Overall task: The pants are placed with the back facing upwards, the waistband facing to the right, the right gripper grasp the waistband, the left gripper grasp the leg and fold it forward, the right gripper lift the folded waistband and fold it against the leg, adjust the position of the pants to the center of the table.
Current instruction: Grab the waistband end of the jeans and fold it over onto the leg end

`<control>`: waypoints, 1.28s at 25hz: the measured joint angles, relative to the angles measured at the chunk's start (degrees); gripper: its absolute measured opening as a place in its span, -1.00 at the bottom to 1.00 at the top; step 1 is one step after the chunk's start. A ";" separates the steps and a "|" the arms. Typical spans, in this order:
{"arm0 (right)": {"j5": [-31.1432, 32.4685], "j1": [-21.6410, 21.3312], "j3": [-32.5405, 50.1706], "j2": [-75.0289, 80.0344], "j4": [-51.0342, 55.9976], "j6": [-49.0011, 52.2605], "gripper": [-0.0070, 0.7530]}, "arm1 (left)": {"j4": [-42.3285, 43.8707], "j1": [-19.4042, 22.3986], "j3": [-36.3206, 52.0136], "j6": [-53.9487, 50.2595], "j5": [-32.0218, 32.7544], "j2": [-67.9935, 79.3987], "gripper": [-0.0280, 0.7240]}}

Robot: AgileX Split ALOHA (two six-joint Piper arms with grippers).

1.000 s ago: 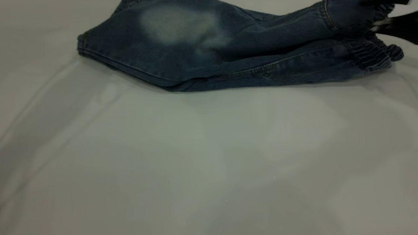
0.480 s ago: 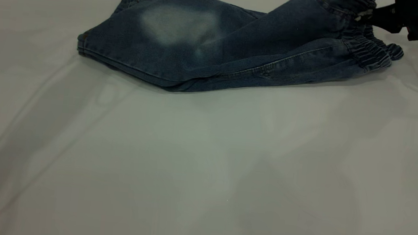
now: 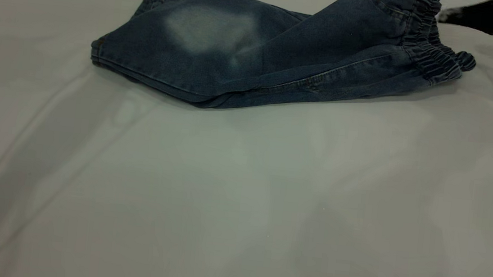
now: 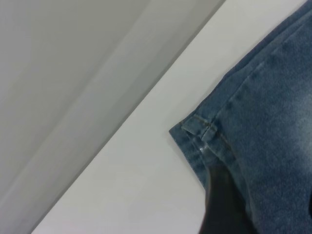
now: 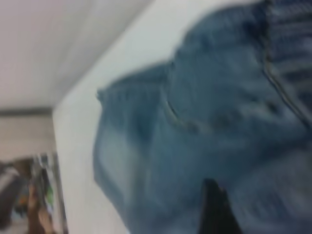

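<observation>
One bench (image 3: 241, 192) fills the exterior view, and one pair of pants (image 3: 254, 58) is laid on it, folded lengthwise into a long denim strip. One pale faded patch (image 3: 212, 29) is seen on the upper layer, well apart from the right claw (image 3: 444, 15), toward the end of the strip farthest from it.

The waistband (image 3: 434, 64) is found at the end nearest the right claw. It is seen as two gathered layers: one is spread on the bench below the claw, and the other lies on the bench beside the claw's tip. The claw is part open beside that layer, holding nothing, with the denim lying at a slant toward it. In the right wrist view only one dark finger (image 5: 217, 209) is seen against the blurred denim.

The left claw (image 4: 224, 204) is seen in its own wrist view, as one dark shape over the denim, and its tip shows at the top left edge of the exterior view. One stitched hem corner (image 4: 200, 129) of the pants is found just beside it, with bare bench beyond. Whether this claw is wide or narrow cannot be told.
</observation>
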 joint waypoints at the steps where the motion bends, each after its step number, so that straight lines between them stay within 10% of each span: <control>1: 0.22 -1.19 0.08 0.01 -3.80 2.21 -0.05 | 0.00 0.00 0.00 0.00 -0.25 0.00 0.08; 12: -4.83 -5.06 2.02 0.54 -30.11 11.94 -0.05 | -0.16 0.00 0.00 0.00 -0.47 0.00 0.08; 21: -4.56 -3.93 1.77 0.81 -16.40 -2.81 0.00 | -0.16 -0.08 0.00 0.00 0.19 0.00 0.08; 32: -6.85 -1.36 1.72 0.81 -13.70 -4.69 0.51 | -0.16 -0.11 0.00 0.00 0.72 0.00 0.08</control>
